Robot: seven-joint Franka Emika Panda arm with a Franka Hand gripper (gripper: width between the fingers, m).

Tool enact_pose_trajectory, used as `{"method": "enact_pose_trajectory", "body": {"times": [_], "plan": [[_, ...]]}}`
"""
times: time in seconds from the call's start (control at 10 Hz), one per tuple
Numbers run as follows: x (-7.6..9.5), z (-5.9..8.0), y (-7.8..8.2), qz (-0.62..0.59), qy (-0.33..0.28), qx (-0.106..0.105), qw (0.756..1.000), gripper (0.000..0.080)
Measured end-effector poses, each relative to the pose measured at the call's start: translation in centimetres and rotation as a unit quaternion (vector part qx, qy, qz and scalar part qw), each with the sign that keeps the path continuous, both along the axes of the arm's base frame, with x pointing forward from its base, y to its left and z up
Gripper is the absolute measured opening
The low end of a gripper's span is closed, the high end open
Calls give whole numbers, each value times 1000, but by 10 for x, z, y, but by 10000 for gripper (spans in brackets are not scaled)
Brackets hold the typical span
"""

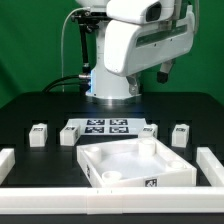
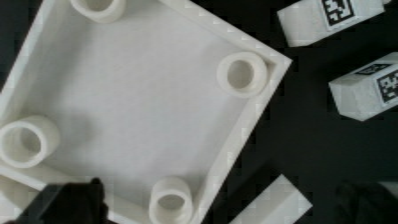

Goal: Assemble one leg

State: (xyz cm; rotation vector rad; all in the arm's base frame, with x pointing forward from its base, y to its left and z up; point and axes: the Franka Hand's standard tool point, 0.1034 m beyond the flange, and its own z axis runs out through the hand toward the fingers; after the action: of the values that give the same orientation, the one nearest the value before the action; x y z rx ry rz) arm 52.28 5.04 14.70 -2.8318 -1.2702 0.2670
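Four small white legs with tags stand in a row on the black table: two at the exterior view's left (image 1: 38, 136) (image 1: 69, 135) and two at its right (image 1: 148, 133) (image 1: 181, 134). Two legs also show in the wrist view (image 2: 329, 18) (image 2: 370, 88), beside the panel. The large white square panel (image 1: 120, 160) lies in front of them; its rim and corner holes fill the wrist view (image 2: 125, 110). My gripper (image 2: 217, 205) hangs high above the panel, open and empty. Only its dark fingertips (image 2: 71, 200) show. The arm hides the upper part of the gripper in the exterior view.
The marker board (image 1: 107, 127) lies between the legs, behind the panel. White border walls stand at the exterior view's left (image 1: 8, 160), right (image 1: 210, 165) and front (image 1: 100, 205). A further white piece (image 2: 276, 200) shows partly in the wrist view.
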Motion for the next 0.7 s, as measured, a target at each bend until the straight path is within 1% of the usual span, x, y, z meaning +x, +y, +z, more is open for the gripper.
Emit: {"method": "enact_pose_trajectory", "body": {"times": [0.2, 0.3, 0.5, 0.6, 0.7], "plan": [[0, 0, -1, 2, 0, 1, 1000, 650], [-2, -1, -8, 27, -9, 10, 1000, 650], [-23, -18, -27, 81, -53, 37, 995, 650], [-28, -30, -38, 140, -93, 59, 984, 650], [-32, -40, -46, 178, -119, 58, 975, 650]]}}
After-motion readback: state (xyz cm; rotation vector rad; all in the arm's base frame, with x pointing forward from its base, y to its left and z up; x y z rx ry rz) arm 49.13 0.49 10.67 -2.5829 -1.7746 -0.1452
